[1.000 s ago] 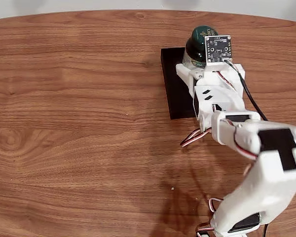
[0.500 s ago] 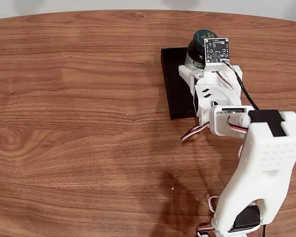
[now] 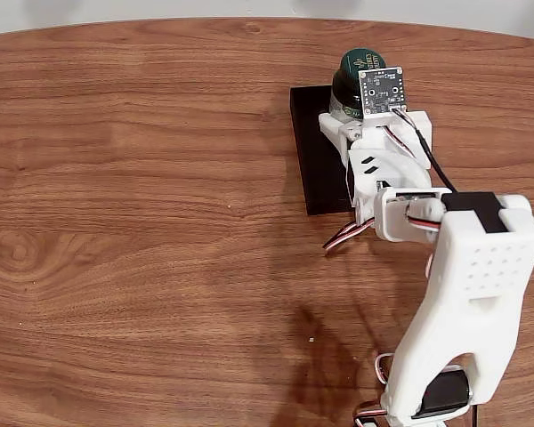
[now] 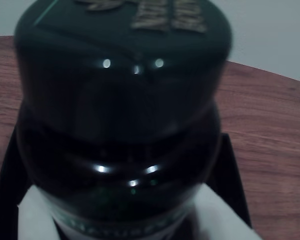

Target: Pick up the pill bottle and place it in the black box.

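Note:
The pill bottle [image 3: 351,73], dark green with a printed green cap, stands upright over the far end of the black box [image 3: 316,169] in the fixed view. My gripper [image 3: 349,114] reaches in from the near side and is shut on the bottle's lower body, below the wrist camera board. Up close in the wrist view, the pill bottle [image 4: 120,110] has white fingers [image 4: 32,215] on either side of its label. The black box [image 4: 235,175] shows behind it on both sides. Whether the bottle's base touches the box floor is hidden.
The wooden table [image 3: 142,222] stretches wide to the left of the box. My white arm [image 3: 467,294] and its cables cover the right side, down to the base at the near edge. A pale wall lies beyond the table's far edge.
The bottle and gripper have shifted slightly left over the box. The arm's big white link has turned a little.

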